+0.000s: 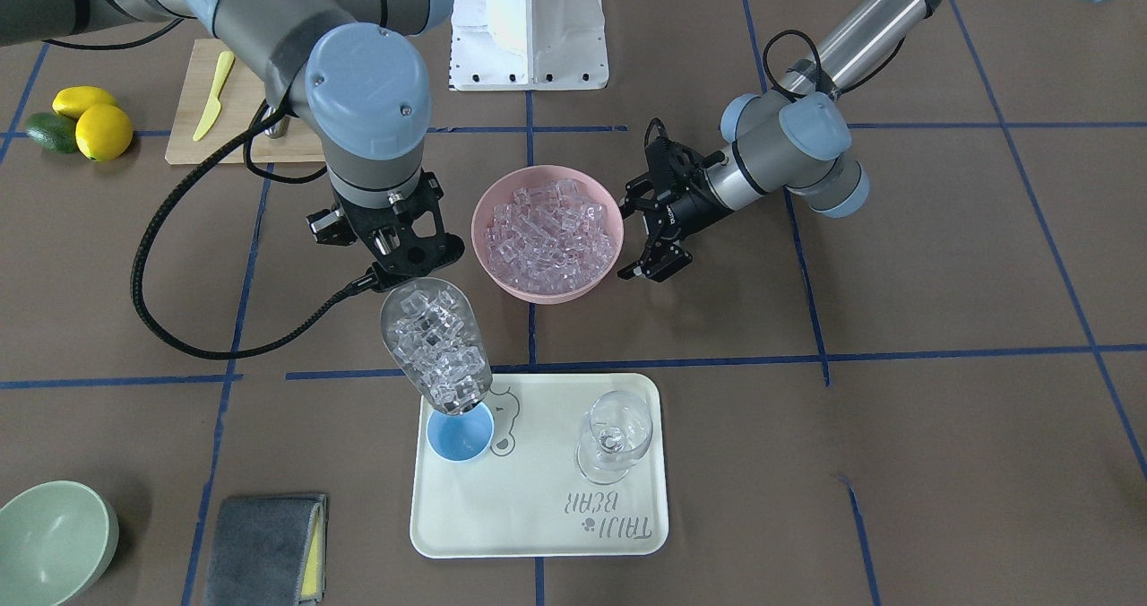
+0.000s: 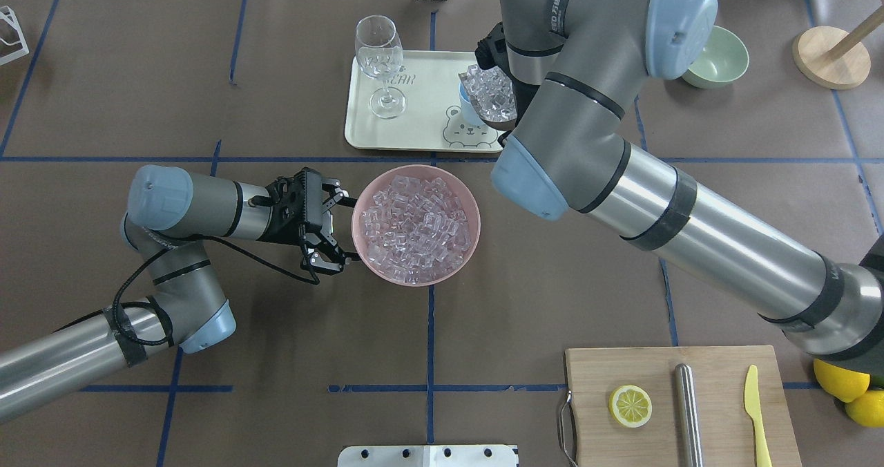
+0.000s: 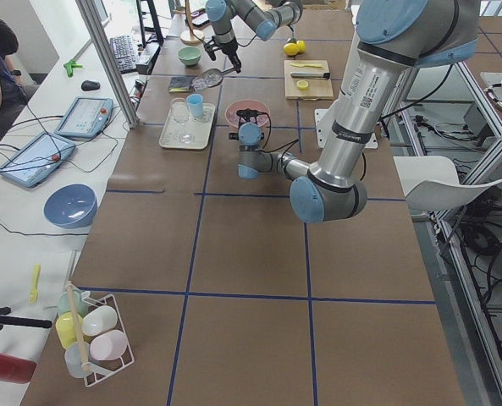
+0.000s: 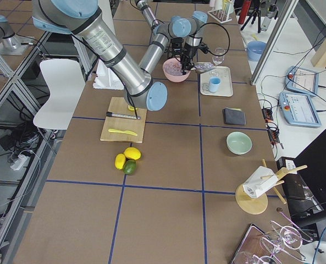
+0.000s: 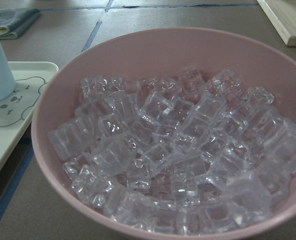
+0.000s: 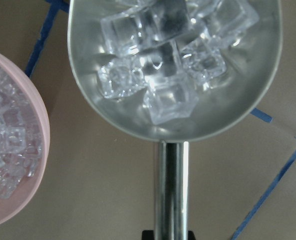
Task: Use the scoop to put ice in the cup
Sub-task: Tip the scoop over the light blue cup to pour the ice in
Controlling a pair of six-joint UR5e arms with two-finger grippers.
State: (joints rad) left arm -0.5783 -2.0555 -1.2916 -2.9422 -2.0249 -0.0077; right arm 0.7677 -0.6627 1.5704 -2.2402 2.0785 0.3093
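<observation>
Over the cream tray [image 1: 538, 516], one steel scoop [image 6: 232, 107] is held tipped, its open lip directly above the single light-blue cup [image 1: 460, 433]. That cup stands upright near a tray corner, with one stemmed glass [image 1: 614, 436] on the same tray. The scoop's trough is filled with ice [image 6: 162, 95]; a second, larger heap lies in one pink bowl [image 1: 547, 294] between tray and robot base. Fingers of the right gripper [image 1: 401, 265] are closed on the scoop's handle. Those of the left gripper [image 2: 340, 231] stand spread wide, holding nothing, just beside the pink bowl's rim. Also noted: two lemons [image 1: 103, 131], one pale green bowl [image 1: 54, 539], one grey cloth [image 1: 264, 548].
</observation>
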